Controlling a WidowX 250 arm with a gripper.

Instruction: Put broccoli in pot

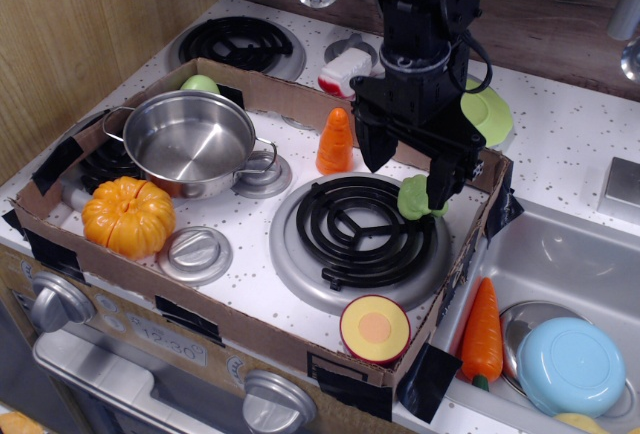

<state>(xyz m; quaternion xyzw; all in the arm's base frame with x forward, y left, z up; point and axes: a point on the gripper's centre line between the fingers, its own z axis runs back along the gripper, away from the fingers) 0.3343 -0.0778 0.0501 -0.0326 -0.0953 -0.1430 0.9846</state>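
Lying at the burner's right edge, the broccoli is touched by the right finger of the spread, empty gripper, off-centre from its gap

The pot is polished, mirror-bright metal, while the broccoli looks like bumpy, slightly glossy plastic and the gripper is matt black. The tray wall is dull brown cardboard patched with matt black tape, standing on a smooth white speckled stove top with a black coil burner set in a satin grey metal-look ring. The pumpkin is smooth shiny orange plastic, and the side panel shows light wood grain
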